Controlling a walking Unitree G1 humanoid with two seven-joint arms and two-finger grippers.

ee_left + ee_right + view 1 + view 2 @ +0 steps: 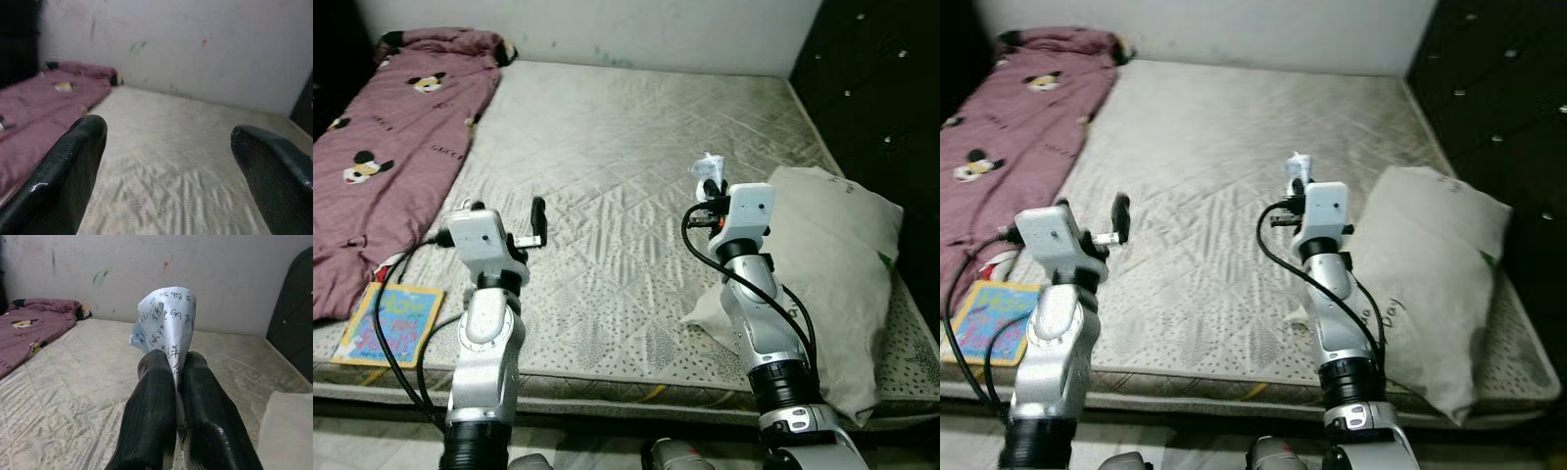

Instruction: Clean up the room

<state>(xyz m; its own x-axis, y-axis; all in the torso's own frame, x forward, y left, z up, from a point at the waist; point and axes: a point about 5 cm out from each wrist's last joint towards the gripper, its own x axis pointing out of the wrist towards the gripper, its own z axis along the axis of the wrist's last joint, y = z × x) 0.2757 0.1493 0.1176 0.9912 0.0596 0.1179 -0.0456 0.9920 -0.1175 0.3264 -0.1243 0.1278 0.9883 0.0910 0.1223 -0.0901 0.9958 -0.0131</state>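
Observation:
My right gripper (177,367) is shut on a crumpled white paper wrapper (166,323) printed with dark characters, held up over the middle right of the grey mattress (607,147). From the head the wrapper (708,174) pokes out above the right wrist. My left gripper (168,161) is open with nothing between its fingers (68,166), raised over the mattress near its left front (539,221).
A maroon blanket (382,137) with cartoon mouse prints covers the bed's left side. A colourful book (391,323) lies at the front left corner. A pale pillow (832,274) sits at the right front edge. A dark padded wall (881,88) stands on the right.

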